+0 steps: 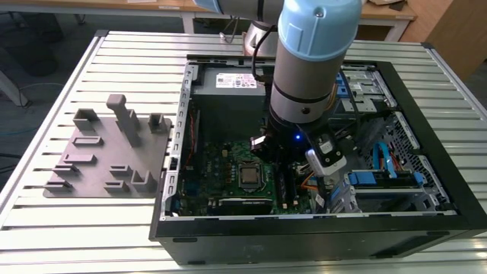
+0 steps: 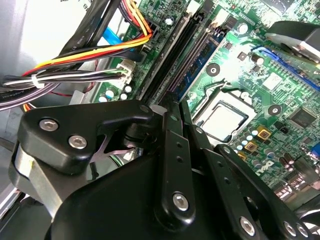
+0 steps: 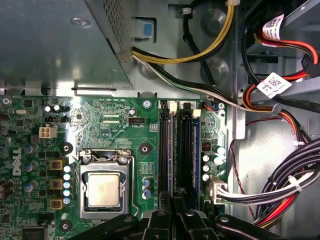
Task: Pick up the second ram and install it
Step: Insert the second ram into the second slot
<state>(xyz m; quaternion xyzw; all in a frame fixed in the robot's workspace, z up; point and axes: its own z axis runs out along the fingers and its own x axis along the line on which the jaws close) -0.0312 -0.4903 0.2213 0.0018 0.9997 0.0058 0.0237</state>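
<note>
One gripper [image 2: 174,107] hangs low inside the open computer case [image 1: 426,91], its tip right at the memory slots [image 3: 164,150]. It is shut. Just past the tip, what I take for the second ram [image 2: 200,60] stands edge-up in a slot as a thin blue-green strip beside the processor socket [image 2: 222,117]. So the pick-up looks done and the work is at the seating stage, though whether the stick is fully pressed home is unclear. Farther off, the grey fixture plate [image 1: 106,165] lies on the bench [image 1: 45,217], outside the case.
</note>
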